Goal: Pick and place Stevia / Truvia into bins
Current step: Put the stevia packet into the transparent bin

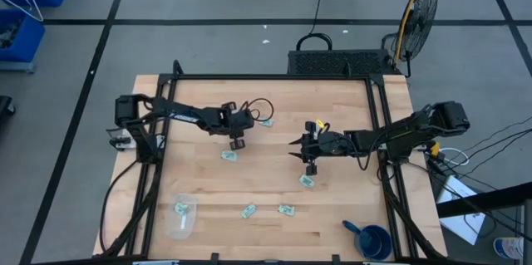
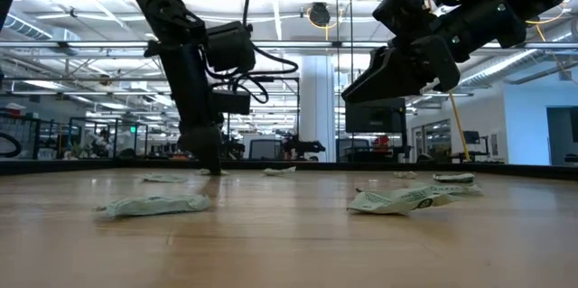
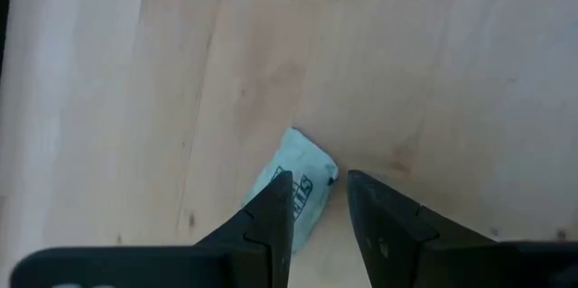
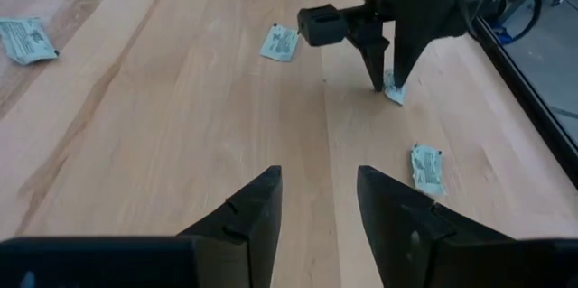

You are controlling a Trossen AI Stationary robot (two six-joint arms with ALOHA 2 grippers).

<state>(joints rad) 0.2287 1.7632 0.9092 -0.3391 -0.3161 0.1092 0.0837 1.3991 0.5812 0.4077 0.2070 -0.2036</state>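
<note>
the stevia packets are spread flat on the wooden table [image 1: 274,215]. one packet [image 1: 229,155] lies just under the left gripper [image 1: 237,143]. in the left wrist view that same packet [image 3: 298,184] sits at the tips of the two dark fingers [image 3: 271,220]. the fingers are only a little apart, and the packet lies partly under one finger and reaches across most of the gap. i think it is not pinched yet.

another packet [image 1: 266,121] lies near the left gripper on the far side. one more [image 1: 307,181] lies just in front of the right gripper [image 1: 309,159]. two packets [image 1: 248,212] and [image 1: 286,210] lie near the front of the table. the clear bin [image 1: 182,216] stands at the front left, and one packet [image 1: 179,208] looks to be in it already. a dark blue cup [image 1: 373,241] stands at the front right, well apart from the bin.

the right gripper hangs above the table in the middle, with its fingers [image 4: 253,211] apart and nothing in them.

to do this step well, the left gripper should open a bit more, keep the packet edge in the gap, then press down softly and close. the packet is thin and flat, so it could slip out or get pushed away. then lift it slowly and carry it to the bin.
</note>
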